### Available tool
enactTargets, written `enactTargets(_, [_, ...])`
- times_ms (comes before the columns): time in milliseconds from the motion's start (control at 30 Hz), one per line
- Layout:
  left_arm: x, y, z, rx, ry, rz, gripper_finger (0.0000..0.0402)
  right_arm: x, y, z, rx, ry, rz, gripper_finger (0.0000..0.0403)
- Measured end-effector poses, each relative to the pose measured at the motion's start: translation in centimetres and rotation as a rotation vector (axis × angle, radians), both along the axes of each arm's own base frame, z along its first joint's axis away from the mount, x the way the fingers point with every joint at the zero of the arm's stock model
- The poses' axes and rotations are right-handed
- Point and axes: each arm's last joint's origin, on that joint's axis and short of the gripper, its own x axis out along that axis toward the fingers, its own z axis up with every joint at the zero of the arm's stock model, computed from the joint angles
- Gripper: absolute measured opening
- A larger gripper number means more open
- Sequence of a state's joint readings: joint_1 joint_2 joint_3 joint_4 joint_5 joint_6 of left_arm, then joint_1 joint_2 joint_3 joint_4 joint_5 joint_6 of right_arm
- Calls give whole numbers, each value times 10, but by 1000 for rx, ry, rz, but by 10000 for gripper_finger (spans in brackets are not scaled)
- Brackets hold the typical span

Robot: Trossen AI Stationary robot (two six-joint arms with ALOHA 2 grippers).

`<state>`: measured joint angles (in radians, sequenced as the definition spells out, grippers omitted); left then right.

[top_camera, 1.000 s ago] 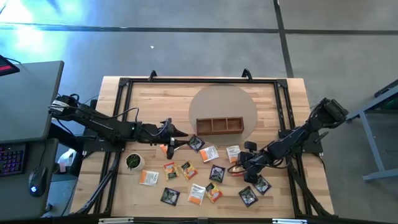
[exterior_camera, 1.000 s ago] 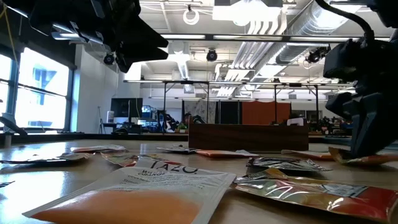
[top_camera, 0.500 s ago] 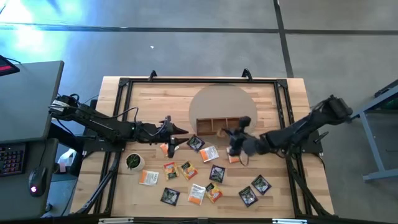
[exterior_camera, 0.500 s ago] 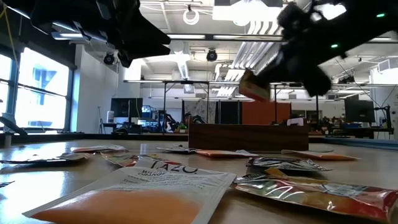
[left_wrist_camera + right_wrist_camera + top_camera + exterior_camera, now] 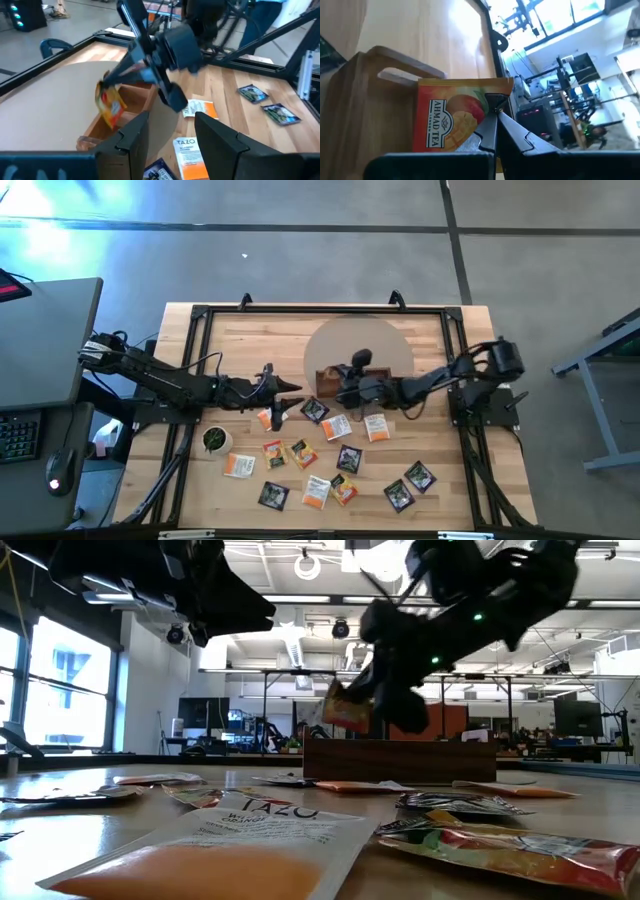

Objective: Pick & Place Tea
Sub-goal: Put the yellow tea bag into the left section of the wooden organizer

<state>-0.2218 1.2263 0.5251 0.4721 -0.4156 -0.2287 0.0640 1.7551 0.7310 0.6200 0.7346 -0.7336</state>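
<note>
— behind the wooden table (image 5: 250, 340) what did the level camera catch?

— open workshop space: ceiling ducts, hanging lights, a bright window at one side. from overhead, grey floor lay all round, and a dark desk (image 5: 45, 340) stood beside the left arm's base.

— and on the table itself?

— a pale round mat (image 5: 385, 340) lay toward the far edge, with the long wooden tray (image 5: 135, 97) on it. both arms reached in from the sides.

— where was the right gripper (image 5: 345, 385)?

— raised over the tray's left end. its fingers were pinched fully together on an orange-yellow tea packet (image 5: 452, 122), printed with a mango and the words ahmad tea. the packet hung edge-down above the tray, off the table, as the level view also showed (image 5: 345, 710).

— the left gripper (image 5: 285, 390)?

— near the tray's left end, above the table, beside the scattered packets. its fingers (image 5: 132, 137) stood apart with nothing between them.

— the rest of the tea?

— loose packets (image 5: 320, 460) were spread flat on the wood in front of the tray, white-and-orange, black and yellow-orange ones mixed; a white-and-orange tazo packet (image 5: 260, 830) lay nearest the low camera. a small round cup (image 5: 214, 440) with a dark green centre sat near the left arm, apart from the packets.
</note>
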Motion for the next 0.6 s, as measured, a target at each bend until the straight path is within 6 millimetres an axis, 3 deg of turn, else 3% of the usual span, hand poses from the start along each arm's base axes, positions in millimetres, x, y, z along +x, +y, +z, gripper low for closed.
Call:
enactTargets(267, [0, 0, -1, 6, 14, 11, 156, 32, -6, -24, -34, 138, -55, 3])
enactTargets(600, [-1, 1, -4, 13, 44, 11, 156, 33, -6, -30, -34, 188, -54, 14])
